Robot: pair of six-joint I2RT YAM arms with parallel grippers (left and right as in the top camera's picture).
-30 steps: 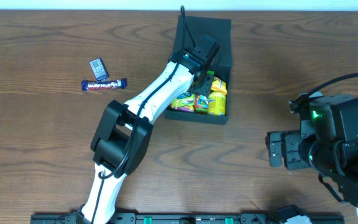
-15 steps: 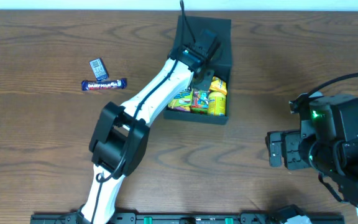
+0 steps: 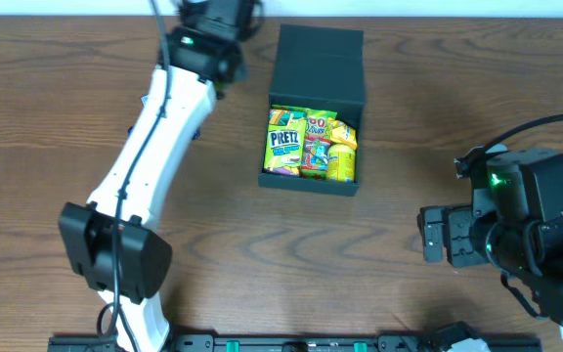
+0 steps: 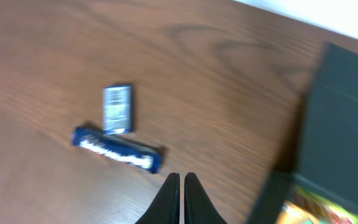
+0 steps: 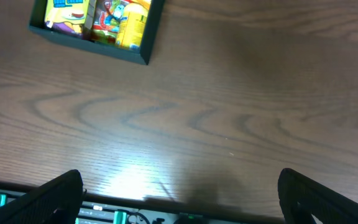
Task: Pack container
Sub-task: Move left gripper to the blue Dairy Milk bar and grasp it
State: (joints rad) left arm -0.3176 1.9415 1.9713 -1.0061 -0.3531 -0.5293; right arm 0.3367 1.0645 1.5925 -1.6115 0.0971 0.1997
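Box (image 3: 318, 68) at centre-rear of desk (image 3: 47, 147), lid open toward far edge, snack packets (image 3: 311, 145) inside. Left claw (image 4: 181, 186) clenched, empty, over bare desk left of box. Blue bar (image 4: 118, 149) and small packet (image 4: 117, 109) lie close together near it. Right claw (image 5: 179, 186) spread wide, empty, front-right, well apart from box.

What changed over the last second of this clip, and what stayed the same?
The left gripper, shut and empty, came out of the container and swung left. It now hangs above bare desk near the chocolate bar and the small blue packet. A pretzel packet that the arm covered now shows in the container. The bar, the small packet, the container and the open right gripper look unmoved.
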